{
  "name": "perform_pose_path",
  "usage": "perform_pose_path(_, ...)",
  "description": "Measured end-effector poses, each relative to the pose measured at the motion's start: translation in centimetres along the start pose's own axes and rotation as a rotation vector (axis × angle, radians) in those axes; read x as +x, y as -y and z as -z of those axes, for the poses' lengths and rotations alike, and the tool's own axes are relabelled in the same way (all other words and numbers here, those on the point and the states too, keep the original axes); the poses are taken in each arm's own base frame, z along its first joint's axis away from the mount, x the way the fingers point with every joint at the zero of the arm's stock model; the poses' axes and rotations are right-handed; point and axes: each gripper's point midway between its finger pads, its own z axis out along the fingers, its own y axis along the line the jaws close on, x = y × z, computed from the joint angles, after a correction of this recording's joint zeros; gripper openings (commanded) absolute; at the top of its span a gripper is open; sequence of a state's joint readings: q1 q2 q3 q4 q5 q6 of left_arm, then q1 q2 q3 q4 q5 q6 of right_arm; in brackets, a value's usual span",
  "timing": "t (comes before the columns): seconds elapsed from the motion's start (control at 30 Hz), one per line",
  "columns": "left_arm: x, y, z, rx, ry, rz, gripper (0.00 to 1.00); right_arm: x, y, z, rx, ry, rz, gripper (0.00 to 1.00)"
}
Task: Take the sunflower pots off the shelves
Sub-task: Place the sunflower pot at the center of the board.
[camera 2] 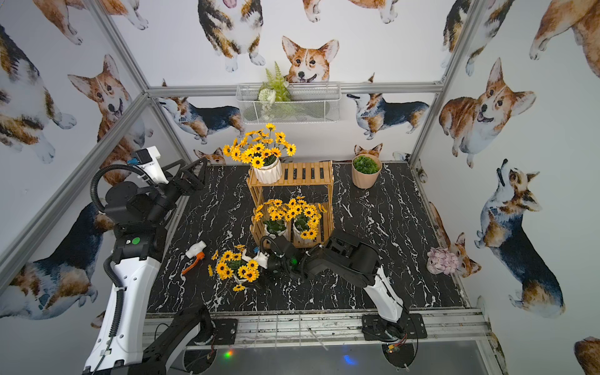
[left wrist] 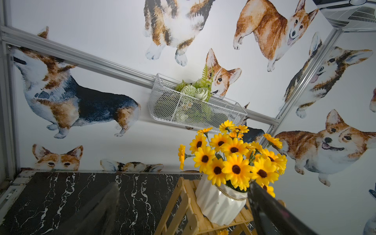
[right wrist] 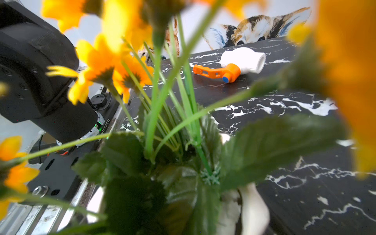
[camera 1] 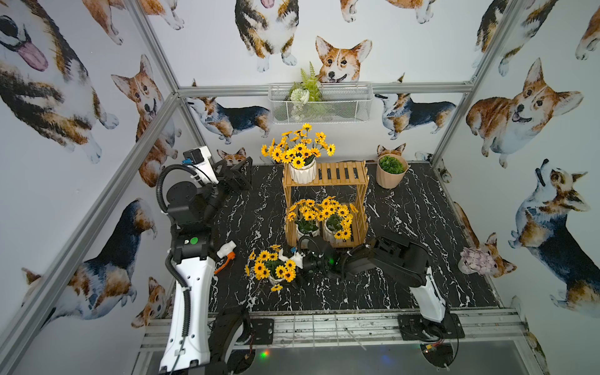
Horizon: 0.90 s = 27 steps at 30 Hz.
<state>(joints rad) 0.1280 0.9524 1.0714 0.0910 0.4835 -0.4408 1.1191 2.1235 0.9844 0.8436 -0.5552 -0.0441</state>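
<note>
Counting pots: one of four is off the rack. That table pot (camera 1: 274, 271) stands on the black marble table (camera 1: 406, 227), in front of the shelves (camera 1: 341, 173) toward their left end. It sits clear of the frame and looks upright.

The right gripper (camera 1: 287, 261) is right at it, buried under the blooms in both top views. The right wrist view shows only stems, leaves and a bit of white pot wall, no fingers. I can't tell whether they're spread or pinching the pot, so I can't call the release done.

Three remain on the rack:
- The top-shelf pot (camera 1: 302, 172) is at the left end of the upper board, and the right half of that board is bare.
- The lower-left pot (camera 1: 305, 227) and lower-right pot (camera 1: 334, 229) sit side by side on the bottom board, with their blooms overlapping.

The left gripper (camera 1: 239, 167) hangs at back-left, about level with the top shelf and apart from the rack. Its fingers (left wrist: 270, 211) are spread wide with nothing between them. Its wrist camera frames the top-shelf pot, so my guess is that's the next pick.

Not part of the task:
- beige pot (camera 1: 391, 173) beside the rack
- wire basket (camera 1: 341, 107) on the back wall
- white-and-orange valve (camera 1: 227, 253) lying left of the table pot

Roughly a quarter done.
</note>
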Motion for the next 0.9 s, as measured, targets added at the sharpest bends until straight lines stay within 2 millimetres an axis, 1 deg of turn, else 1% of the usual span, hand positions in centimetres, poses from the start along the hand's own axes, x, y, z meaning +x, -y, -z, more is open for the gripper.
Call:
perform_pose_path(0.3, 0.2, -0.1, 0.0, -0.002, -0.003, 0.001, 1.0, -1.0, -0.3, 0.6, 0.001, 0.022, 0.013, 1.0)
perform_pose_path(0.4, 0.1, -0.2, 0.1, -0.011, 0.001, -0.001, 1.0, -1.4, -0.5, 1.1, 0.006, 0.026, 0.016, 1.0)
perform_pose_path(0.5, 0.0, -0.6, 0.2, -0.038, 0.007, 0.001, 1.0, -1.9, -0.9, 2.0, 0.012, 0.029, 0.018, 1.0)
perform_pose_path(0.63, 0.3, -1.3, 0.0, -0.063, 0.0, 0.009, 1.0, -4.1, -1.2, 3.4, 0.042, 0.058, 0.031, 1.0)
perform_pose_path(0.73, 0.7, -1.8, -0.2, -0.078, -0.007, 0.016, 1.0, -5.4, -1.3, 4.8, 0.081, 0.063, 0.021, 1.0)
perform_pose_path(0.83, 1.3, -2.3, -0.6, -0.087, -0.02, 0.023, 1.0, -6.3, -1.6, 6.1, 0.105, 0.062, 0.018, 1.0)
perform_pose_path(0.9, 1.5, -2.5, -0.8, -0.09, -0.026, 0.026, 1.0, -6.6, -1.7, 6.5, 0.119, 0.059, 0.015, 1.0)
